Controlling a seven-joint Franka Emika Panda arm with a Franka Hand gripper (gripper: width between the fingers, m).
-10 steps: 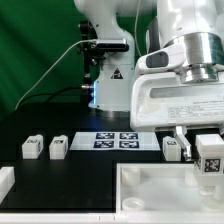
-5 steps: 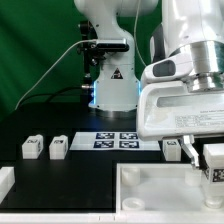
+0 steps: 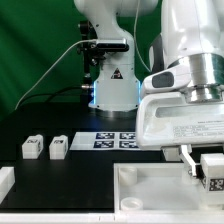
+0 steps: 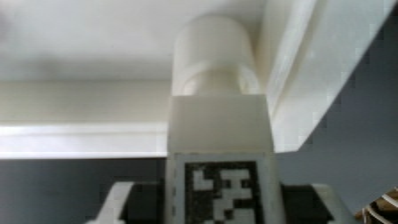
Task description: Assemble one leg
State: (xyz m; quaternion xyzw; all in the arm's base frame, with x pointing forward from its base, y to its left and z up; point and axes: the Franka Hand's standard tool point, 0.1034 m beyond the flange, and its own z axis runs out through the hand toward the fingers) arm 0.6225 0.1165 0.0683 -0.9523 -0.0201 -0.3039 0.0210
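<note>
we are in the carrying-and-placing step: the panda arm has a leg in its grip and is bringing it to the large white board at the front of the table, near the board's corner on the exterior view's right. in the wrist view the board fills the background behind the held part, its raised edge running across just past the leg's rounded end.

behind the board lies the marker board, untouched. the gripper is clenched on the leg, its tag facing the exterior camera; the wrist view shows the same leg upright between the jaws. two spare legs sit side by side, well apart from it on the exterior view's left.

the next move, as we judge it, calls for lining the leg's rounded end up with a corner socket and lowering it straight — a tilt could jam it.

against a second ago, the gripper and leg have sunk lower and drifted toward the exterior view's right — the spare legs have not moved.
</note>
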